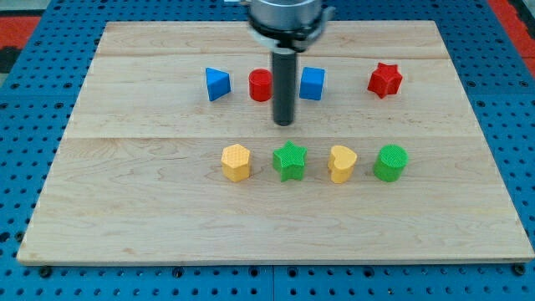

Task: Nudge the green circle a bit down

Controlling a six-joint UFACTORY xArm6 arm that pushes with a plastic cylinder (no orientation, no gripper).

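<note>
The green circle (389,162) sits at the right end of a lower row of blocks on the wooden board (125,192). My tip (284,123) rests on the board above the green star (290,160), well to the left of and above the green circle, touching no block. The rod rises between the red circle (260,84) and the blue cube (313,83).
The lower row also holds a yellow hexagon (236,161) and a yellow heart (341,162). The upper row holds a blue triangle (217,84) and a red star (384,79). Blue pegboard surrounds the board.
</note>
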